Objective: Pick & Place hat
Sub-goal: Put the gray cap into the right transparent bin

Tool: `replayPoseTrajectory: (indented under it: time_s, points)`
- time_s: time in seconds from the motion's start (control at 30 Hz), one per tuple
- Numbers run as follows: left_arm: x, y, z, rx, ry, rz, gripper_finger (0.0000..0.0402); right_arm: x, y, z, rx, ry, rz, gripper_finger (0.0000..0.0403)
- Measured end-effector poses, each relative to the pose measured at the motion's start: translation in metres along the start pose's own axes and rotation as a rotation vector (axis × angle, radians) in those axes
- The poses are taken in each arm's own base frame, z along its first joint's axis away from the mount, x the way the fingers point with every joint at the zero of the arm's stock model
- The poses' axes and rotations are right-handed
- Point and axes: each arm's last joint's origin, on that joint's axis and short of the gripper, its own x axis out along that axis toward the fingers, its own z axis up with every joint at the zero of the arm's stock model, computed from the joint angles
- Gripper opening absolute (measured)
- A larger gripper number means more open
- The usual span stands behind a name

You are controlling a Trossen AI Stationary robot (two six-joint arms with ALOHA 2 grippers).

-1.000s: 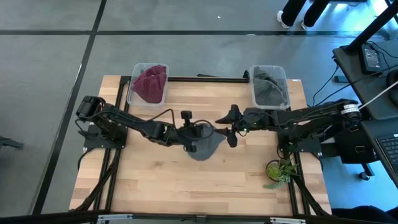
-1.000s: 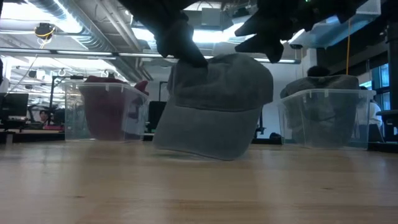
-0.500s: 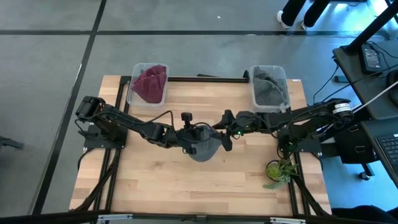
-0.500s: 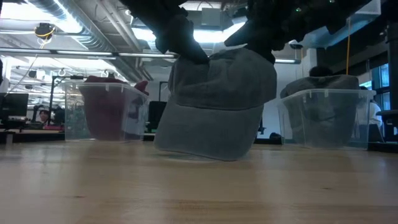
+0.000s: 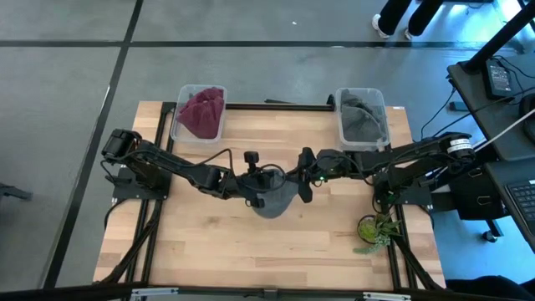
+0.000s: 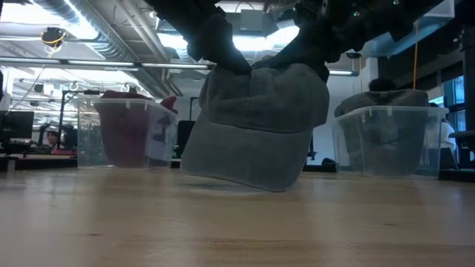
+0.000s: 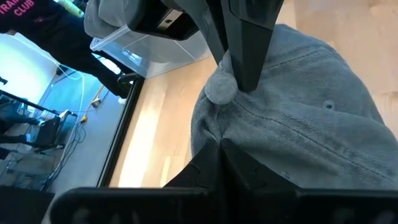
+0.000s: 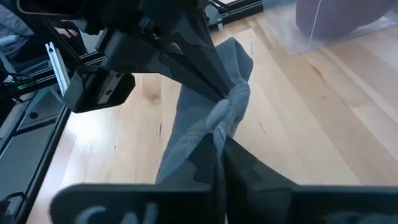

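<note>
You have the gray hat (image 5: 272, 198) pinched from both sides, near the middle of the table (image 5: 251, 251). Your left gripper (image 5: 256, 191) is squeezed tight on the cloth at one side of the hat's top. Your right gripper (image 5: 299, 186) is squeezed tight on the other side. The hat hangs just under both grippers, with its brim low by the wood.

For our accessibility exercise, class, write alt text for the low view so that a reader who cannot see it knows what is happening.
A grey hat hangs above a wooden table, pinched at its crown by the left gripper and the right gripper, both shut on the fabric, its brim tilted down near the tabletop. Behind stand a clear bin of red hats and a clear bin of grey hats.
</note>
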Motion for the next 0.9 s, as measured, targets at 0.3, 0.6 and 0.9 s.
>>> replayPoseTrajectory:
  time_s: [0.3, 0.6, 0.9]
  points:
    - [0.0, 0.0, 0.001, -0.019, -0.007, -0.001, 0.0034, 0.0, 0.0, 0.0, -0.005, 0.002, 0.001, 0.0005]
    - [-0.001, -0.001, 0.002, -0.074, -0.026, -0.06, 0.0094, -0.004, 0.001, 0.003, -0.025, -0.017, 0.0, 0.0003]
    - [-0.027, 0.021, 0.017, -0.167, -0.131, -0.123, 0.015, -0.037, 0.002, 0.015, -0.062, -0.037, -0.04, 0.0003]
